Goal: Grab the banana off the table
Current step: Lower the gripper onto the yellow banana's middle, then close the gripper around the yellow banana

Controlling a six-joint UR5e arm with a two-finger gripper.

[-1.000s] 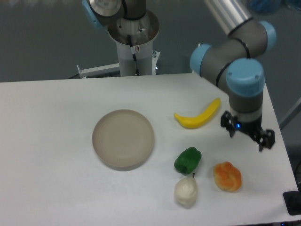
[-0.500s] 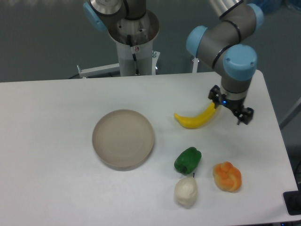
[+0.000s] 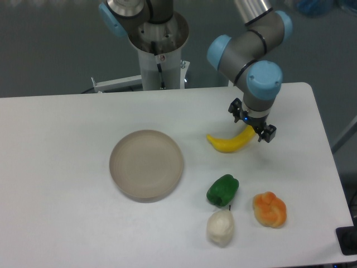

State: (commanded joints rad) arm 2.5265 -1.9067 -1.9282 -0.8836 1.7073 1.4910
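Approach step: gripper (image 3: 252, 127) hovers over the banana's (image 3: 231, 142) right end, jaws spread, gripping nothing; next, descend and close.

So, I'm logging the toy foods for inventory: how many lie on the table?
4. The banana under the gripper, the green pepper, the white piece below it, and the orange bread roll at right.

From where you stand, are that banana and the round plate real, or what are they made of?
The banana looks like smooth plastic: uniform yellow, no spots, faint sheen, likely a toy. The plate appears matte beige, perhaps plastic or unglazed ceramic; its dull, even surface leaves that open.
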